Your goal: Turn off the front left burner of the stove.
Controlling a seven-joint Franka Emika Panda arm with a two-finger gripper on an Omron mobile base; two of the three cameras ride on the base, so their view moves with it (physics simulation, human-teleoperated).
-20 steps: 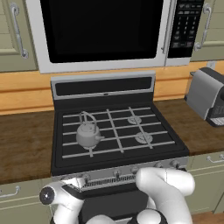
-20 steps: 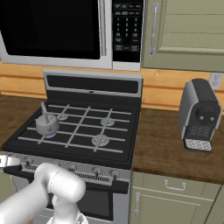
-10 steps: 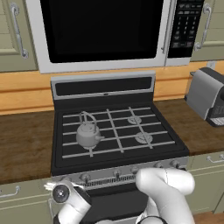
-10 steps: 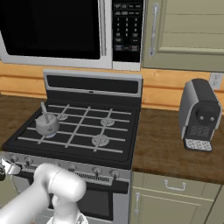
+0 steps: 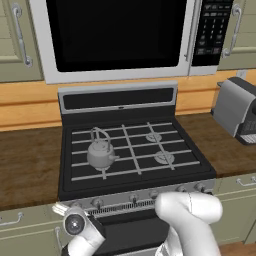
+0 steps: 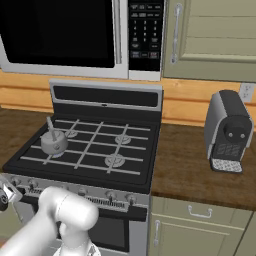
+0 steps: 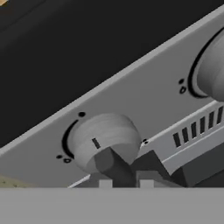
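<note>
Rendered kitchen under even, soft light. Silver-framed black microwave (image 5: pixel 117 37) as landmark, mounted high on the wall. Flanked on both sides by pale green cabinet doors (image 6: pixel 215 37) with long metal handles. Directly below, a warm orange wood backsplash (image 5: pixel 27 105) running the width of the wall. Further down, dark brown wooden countertop (image 6: pixel 192 167) to either side. Down and to the right, a grey coffee machine (image 6: pixel 227 131) standing on that countertop beside a wall outlet (image 6: pixel 245 91). Lowest of all, pale green drawers (image 6: pixel 200 215) with small handles.
</note>
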